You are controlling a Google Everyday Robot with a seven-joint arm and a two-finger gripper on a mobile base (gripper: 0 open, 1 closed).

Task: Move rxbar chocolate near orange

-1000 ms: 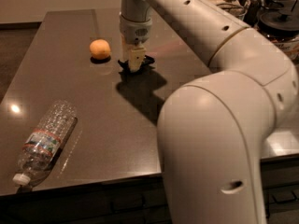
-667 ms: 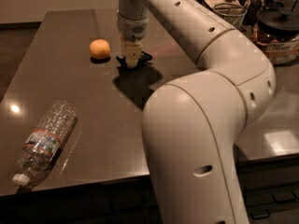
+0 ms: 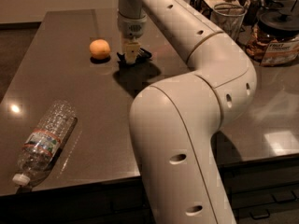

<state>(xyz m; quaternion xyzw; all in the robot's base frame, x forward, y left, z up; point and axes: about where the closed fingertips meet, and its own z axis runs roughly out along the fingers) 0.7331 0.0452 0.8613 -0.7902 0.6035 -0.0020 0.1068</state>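
Note:
The orange [image 3: 100, 49] sits on the dark table [image 3: 56, 78] at the far left-centre. My gripper [image 3: 131, 58] points straight down just right of the orange, a small gap away, at the table surface. It is opening around the rxbar chocolate [image 3: 144, 54], whose black wrapper sticks out on both sides of the fingertips and rests at or just above the tabletop. Most of the bar is hidden by the gripper and its shadow.
A clear plastic water bottle [image 3: 44, 141] lies on its side near the table's front left edge. A wire basket, a glass [image 3: 229, 17] and jars [image 3: 275, 36] stand at the back right. My arm's large elbow [image 3: 187, 139] fills the foreground.
The gripper with the bar has shifted slightly left toward the orange. The arm's elbow has swung left across the foreground. The orange and bottle have not moved.

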